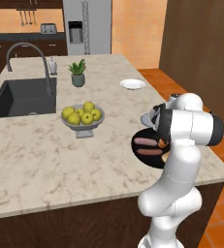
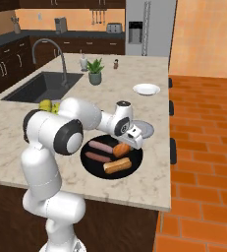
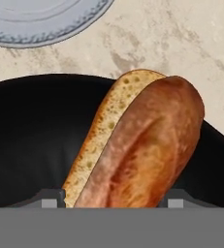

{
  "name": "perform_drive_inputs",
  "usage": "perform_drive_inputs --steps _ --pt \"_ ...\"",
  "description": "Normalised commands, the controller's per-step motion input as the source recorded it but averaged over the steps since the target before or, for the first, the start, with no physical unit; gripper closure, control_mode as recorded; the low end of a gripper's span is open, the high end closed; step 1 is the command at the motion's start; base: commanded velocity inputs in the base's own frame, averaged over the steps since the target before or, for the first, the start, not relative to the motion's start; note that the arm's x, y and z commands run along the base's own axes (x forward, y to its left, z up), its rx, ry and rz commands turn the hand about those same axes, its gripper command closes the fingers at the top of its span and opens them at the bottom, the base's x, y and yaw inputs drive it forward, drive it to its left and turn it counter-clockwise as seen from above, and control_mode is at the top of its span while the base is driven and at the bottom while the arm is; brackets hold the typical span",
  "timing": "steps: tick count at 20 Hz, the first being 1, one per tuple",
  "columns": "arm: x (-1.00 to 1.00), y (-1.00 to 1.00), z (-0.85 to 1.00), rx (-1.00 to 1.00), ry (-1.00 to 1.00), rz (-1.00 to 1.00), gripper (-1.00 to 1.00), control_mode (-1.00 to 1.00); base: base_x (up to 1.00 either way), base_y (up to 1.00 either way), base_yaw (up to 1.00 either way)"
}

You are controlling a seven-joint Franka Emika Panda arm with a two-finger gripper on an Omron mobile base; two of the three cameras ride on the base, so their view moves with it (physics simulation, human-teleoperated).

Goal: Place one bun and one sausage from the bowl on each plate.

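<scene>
Black and shallow, the bowl [image 2: 93, 166] sits on the marble counter [image 1: 31, 160] near its front right corner, beside the edge where the orange tiled floor [image 2: 203, 172] begins. Inside it lie 2 pinkish sausages [image 2: 101, 146] side by side, a bun [image 2: 117, 166] toward the front, and a second, browner bun [image 3: 142, 145] under the gripper [image 2: 134, 140]. The hand view looks straight down this second bun: its crust and pale cut face run between the 2 fingertips [image 3: 49, 199], which stand on either side of it low in the bowl. Whether the jaws already press on the bun or merely straddle it, I cannot tell.

Just beyond the bowl's rim rests the pale grey plate [image 3: 40, 22], partly hidden behind the wrist in the right base view. Farther back on the counter, well apart, sits the white plate [image 2: 146, 89].

Left of the bowl, a grey footed bowl of yellow-green apples [image 1: 82, 116] stands mid-counter. Behind it are a dark sink [image 1: 21, 97] with an arched faucet [image 1: 28, 53], a small potted plant [image 1: 78, 72] and a soap dispenser [image 1: 52, 65]. The counter is beige marble with brown veining over dark wood. At the rear, orange walls, dark cabinets, a toaster [image 1: 48, 28] and a steel fridge [image 1: 87, 26].
</scene>
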Motion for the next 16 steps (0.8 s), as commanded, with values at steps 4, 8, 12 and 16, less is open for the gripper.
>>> perform_drive_inputs --steps 4,8,12,16 --pt "-0.2 -0.06 0.1 0.0 0.0 0.0 1.0 -1.0 0.0 0.0 0.0" --pt "-0.66 0.12 0.74 0.0 0.0 0.19 1.0 -1.0 0.0 0.0 0.0" --pt "-0.62 0.4 0.91 0.0 0.01 0.26 1.0 -1.0 0.0 0.0 0.0" --pt "-0.41 0.42 0.87 0.03 0.02 0.31 1.0 -1.0 0.0 0.0 0.0"
